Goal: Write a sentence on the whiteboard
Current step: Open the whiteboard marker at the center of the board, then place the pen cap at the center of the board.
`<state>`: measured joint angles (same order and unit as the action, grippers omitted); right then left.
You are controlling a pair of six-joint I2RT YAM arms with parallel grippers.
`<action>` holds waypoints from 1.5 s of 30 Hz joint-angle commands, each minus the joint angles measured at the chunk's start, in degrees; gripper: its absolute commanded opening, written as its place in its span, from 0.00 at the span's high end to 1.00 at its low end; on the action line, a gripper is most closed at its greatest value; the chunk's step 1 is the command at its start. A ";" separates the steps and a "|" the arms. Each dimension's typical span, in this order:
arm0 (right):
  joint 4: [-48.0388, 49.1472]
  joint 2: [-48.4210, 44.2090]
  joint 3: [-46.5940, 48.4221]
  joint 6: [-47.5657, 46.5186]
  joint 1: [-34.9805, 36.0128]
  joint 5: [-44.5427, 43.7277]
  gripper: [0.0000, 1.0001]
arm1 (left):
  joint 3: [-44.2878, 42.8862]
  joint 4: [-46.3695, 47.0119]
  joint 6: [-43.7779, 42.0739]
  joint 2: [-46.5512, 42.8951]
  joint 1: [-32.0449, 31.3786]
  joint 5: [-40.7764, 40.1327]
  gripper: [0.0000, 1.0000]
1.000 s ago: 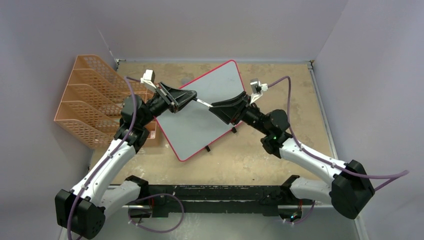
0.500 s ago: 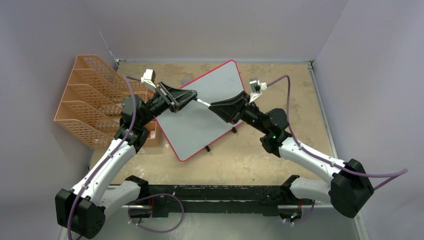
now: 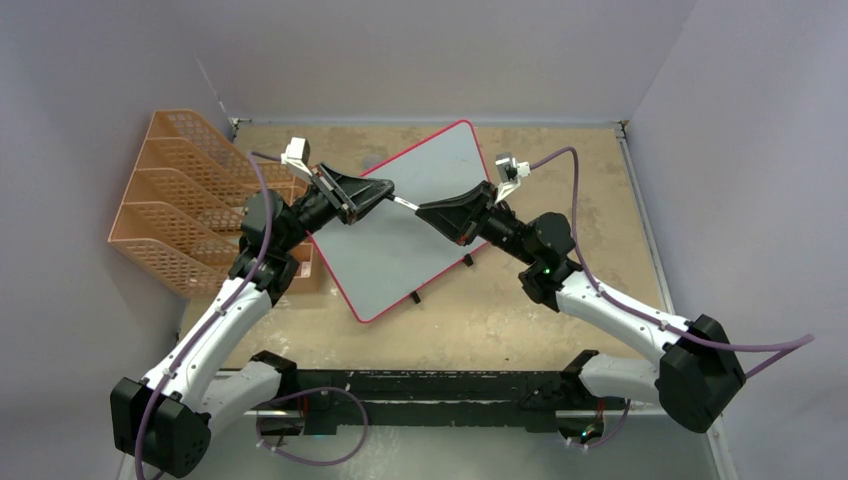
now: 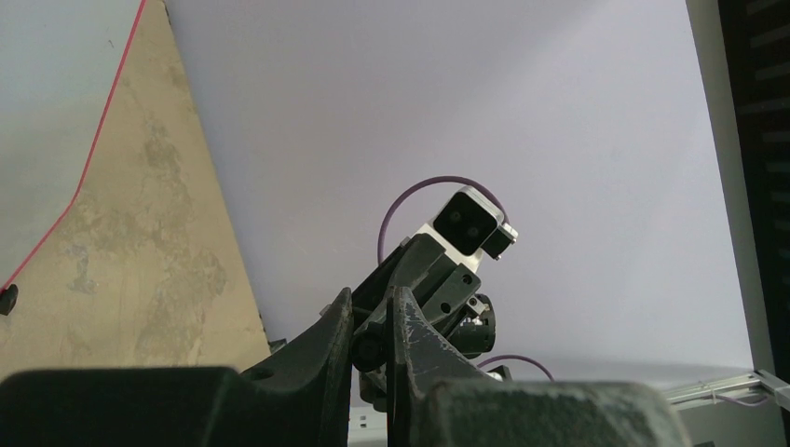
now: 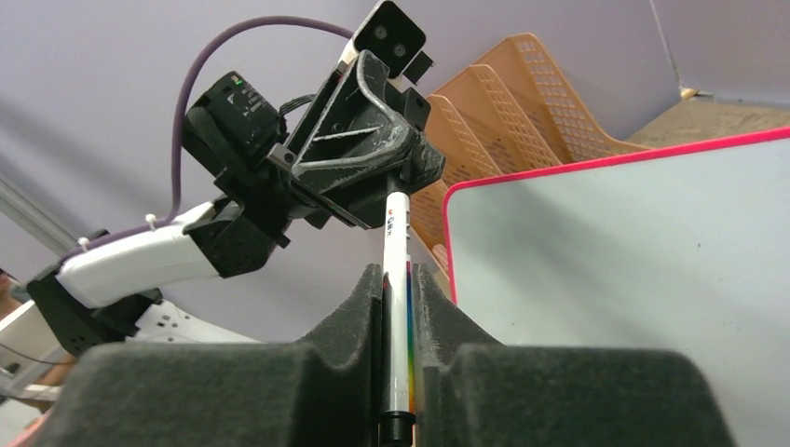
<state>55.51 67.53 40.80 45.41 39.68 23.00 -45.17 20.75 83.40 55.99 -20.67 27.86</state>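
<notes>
While over whiteboard (image 3: 400,255), right pincer (image 3: 420,211) clamps marker (image 3: 404,203); left pincer (image 3: 388,192), narrow, grips its far end.

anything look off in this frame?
The whiteboard lies skewed, diagonal to the table edges, and blank. Oddest: both the left gripper and right gripper clamp one marker at once, above the board.

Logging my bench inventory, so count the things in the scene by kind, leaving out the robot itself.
whiteboard: 1
marker: 1
orange file rack: 1
Total: 3
</notes>
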 commanded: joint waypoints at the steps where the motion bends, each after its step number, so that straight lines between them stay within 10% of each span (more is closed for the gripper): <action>1: 1.48 -0.68 2.99 -1.12 0.13 0.29 1.00 | -0.76 3.63 -0.42 -0.57 0.01 -0.53 1.00; 28: -14.29 -12.91 -3.00 -7.66 -0.22 -0.25 1.00 | 4.54 7.13 -2.97 -6.92 1.40 -24.00 1.00; 45: -28.28 -22.70 2.87 -20.59 -0.47 -22.56 1.00 | -14.79 -37.63 -43.29 1.52 -1.79 -4.99 1.00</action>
<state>29.69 47.03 40.60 29.45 39.35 7.84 -55.66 -4.60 54.06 55.99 -20.32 18.72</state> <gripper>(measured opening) 0.137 0.116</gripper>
